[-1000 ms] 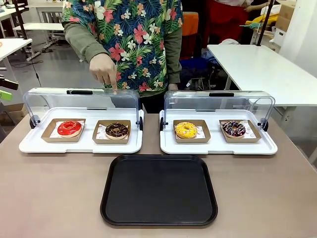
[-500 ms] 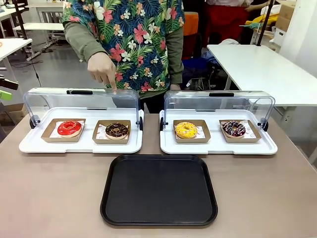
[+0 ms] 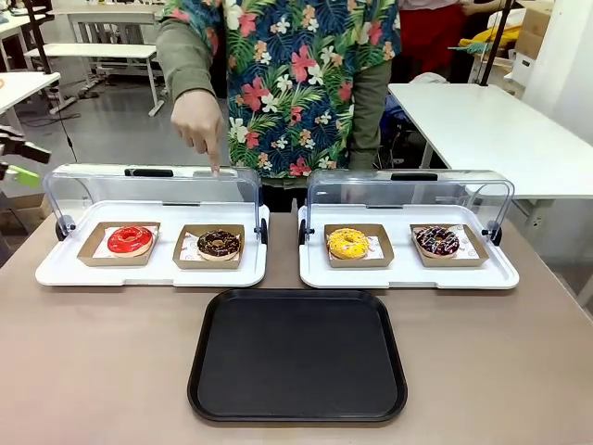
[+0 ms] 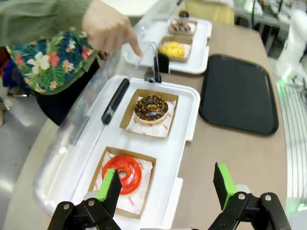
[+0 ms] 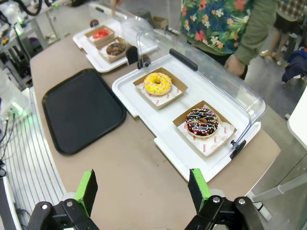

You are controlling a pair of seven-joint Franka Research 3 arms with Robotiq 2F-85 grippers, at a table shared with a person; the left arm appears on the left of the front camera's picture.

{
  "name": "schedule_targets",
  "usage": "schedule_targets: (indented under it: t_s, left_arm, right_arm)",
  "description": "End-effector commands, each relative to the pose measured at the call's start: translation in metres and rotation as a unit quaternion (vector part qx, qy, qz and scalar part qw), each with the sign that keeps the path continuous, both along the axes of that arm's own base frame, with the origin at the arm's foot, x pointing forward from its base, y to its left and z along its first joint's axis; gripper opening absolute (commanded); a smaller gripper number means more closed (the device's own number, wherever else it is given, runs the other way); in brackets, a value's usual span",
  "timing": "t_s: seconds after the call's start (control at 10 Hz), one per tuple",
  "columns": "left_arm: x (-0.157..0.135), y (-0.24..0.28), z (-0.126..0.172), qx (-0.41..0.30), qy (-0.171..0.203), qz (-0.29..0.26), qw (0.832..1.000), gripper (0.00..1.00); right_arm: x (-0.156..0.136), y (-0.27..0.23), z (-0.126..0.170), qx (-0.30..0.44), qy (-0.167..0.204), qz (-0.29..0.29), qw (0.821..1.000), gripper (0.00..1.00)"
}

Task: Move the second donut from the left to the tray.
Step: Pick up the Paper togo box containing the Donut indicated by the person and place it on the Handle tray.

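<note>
We see the chocolate crumb donut lying flat, hole upward, round with no long axis, in its cardboard holder at the left display tray's right end. The black tray lies mid-tabletop by the near edge. A person's hand points down onto the clear lid. The left gripper and right gripper hover wide open, holding nothing.
</note>
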State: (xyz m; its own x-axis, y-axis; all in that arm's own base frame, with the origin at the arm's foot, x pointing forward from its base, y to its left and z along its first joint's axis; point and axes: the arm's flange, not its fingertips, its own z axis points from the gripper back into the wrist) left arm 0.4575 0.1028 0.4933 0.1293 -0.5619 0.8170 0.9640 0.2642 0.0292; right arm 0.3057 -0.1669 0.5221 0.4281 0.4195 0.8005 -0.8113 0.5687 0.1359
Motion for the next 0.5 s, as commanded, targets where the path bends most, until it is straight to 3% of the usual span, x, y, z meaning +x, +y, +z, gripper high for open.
schedule_targets:
  t_s: [0.0, 0.4]
  left_arm:
    - [0.006, -0.047, 0.012, 0.090, -0.024, -0.019, 0.995, 1.00]
    - [-0.012, -0.151, 0.001, 0.218, -0.038, -0.081, 0.972, 1.00]
  right_arm:
    - [0.003, -0.001, 0.002, 0.008, -0.016, 0.005, 1.000, 1.00]
    - [0.003, -0.001, 0.002, 0.008, -0.016, 0.005, 1.000, 1.00]
